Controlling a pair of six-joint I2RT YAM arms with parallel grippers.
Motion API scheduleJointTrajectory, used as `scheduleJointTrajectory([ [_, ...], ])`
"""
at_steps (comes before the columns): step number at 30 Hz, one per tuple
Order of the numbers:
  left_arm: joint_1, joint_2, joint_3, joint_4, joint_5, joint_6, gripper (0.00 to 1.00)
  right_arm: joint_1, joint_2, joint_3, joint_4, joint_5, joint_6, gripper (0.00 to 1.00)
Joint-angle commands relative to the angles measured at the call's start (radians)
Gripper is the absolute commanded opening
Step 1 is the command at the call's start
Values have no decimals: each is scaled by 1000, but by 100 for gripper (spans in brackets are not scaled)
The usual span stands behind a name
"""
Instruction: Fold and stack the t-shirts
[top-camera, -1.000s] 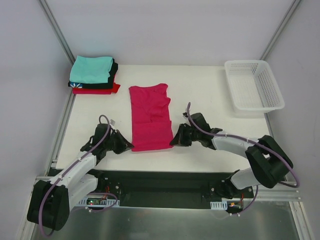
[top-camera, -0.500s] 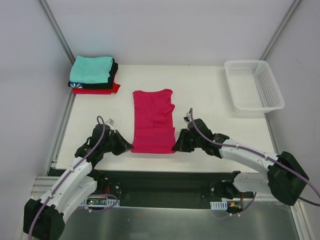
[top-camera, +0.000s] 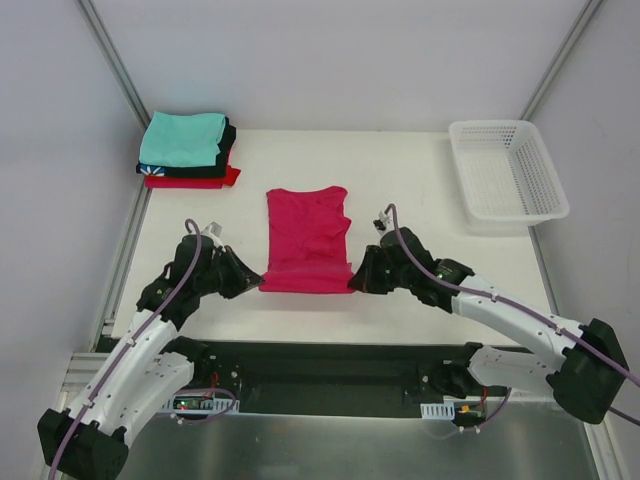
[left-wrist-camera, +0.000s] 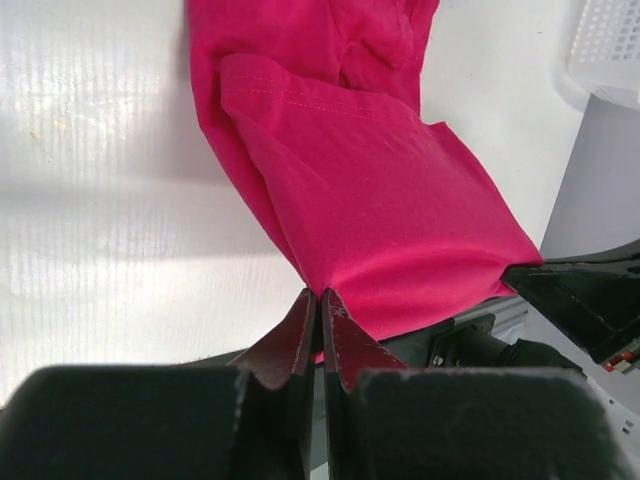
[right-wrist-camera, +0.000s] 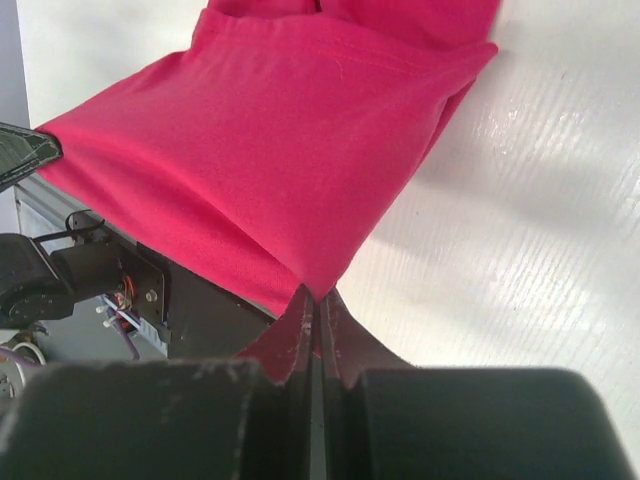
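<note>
The crimson-pink soft cloth t-shirt (top-camera: 307, 240) lies mid-bench. Its far part is flat and wrinkled with a stitched hem showing, and its near edge is lifted. The left tool (left-wrist-camera: 320, 300) is clenched on the near left corner, the right tool (right-wrist-camera: 315, 297) on the near right one. The white bench (top-camera: 420, 180) looks finely ribbed. At its far left corner sits a stack of folded tees: teal tee (top-camera: 183, 138) over black tee (top-camera: 200, 171) over red tee (top-camera: 190, 182). A small blue-and-white patch at the stack's edge may be print, but it is too small to read.
</note>
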Motion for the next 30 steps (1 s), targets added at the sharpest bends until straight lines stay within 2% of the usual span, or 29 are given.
scheduleJointTrajectory([
  [1,4,61,83,-46,-115,18,0,-24,62,86,-109,83,-76,1],
  [9,7,240,174,23,-173,53,0,-144,250,222,-70,42,-177,1],
  [17,46,397,344,49,-174,106,0,-250,361,416,-122,-22,-257,1],
  [30,101,695,528,126,-131,153,0,-331,634,707,-185,-141,-324,1],
])
